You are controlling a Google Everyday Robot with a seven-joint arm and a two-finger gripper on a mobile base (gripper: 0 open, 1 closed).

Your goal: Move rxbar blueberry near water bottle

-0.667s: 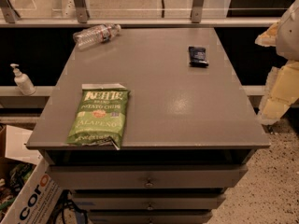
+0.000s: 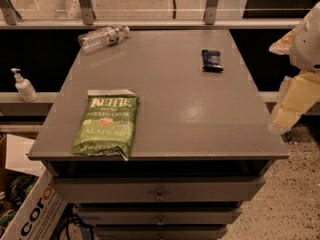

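Small navy-blue wrapped rxbar blueberry (image 2: 212, 60) lies flat at the far-right of the grey table (image 2: 190, 114), well apart from the clear ridged water bottle (image 2: 102, 37) on its side at far-left. Cream gripper (image 2: 286, 115) hangs off the table's right edge, open. Only the gripper's shifted vs. a sec ago.

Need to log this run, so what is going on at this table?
Nothing is being handled yet. The robot's gripper hangs beside the right edge of the table, touching none of the items. The rxbar blueberry lies flat on the far right of the tabletop. The water bottle lies on its side at the far left corner, well apart from the bar. A green chip bag lies at the near left.
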